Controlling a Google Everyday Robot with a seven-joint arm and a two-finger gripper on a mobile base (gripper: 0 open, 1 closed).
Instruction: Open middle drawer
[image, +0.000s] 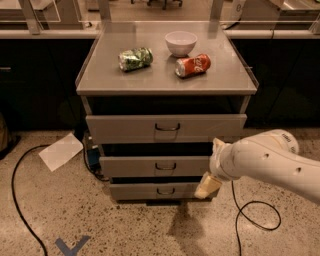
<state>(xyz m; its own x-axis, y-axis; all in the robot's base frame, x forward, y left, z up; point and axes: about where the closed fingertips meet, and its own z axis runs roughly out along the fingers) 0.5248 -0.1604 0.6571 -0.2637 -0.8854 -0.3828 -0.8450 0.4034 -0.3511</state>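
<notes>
Grey metal cart stands against dark cabinets on a speckled floor. We count three drawers stacked under its worktop.

The middle drawer sits between the wider top drawer and the narrower bottom drawer. Its small dark wire handle is centred on the front. A dark gap shows above its front panel. We cannot tell how far out it stands.

The white arm reaches in from the right edge. The gripper is at the right end of the middle drawer's front, well right of the handle and not on it. We see one pale fingertip low, over the bottom drawer's right corner, and another higher up, level with the gap above the middle drawer. The jaws are spread wide and we see nothing held between them. Whether either tip touches a drawer front, we cannot tell.

On the worktop:
- crushed green can, on its side, left of centre
- white bowl, upright, towards the back
- red can, on its side, just in front of the bowl

On the floor:
- sheet of paper left of the cart
- black cable at far left
- second cable looping under the arm
- blue tape mark near the bottom edge
</notes>
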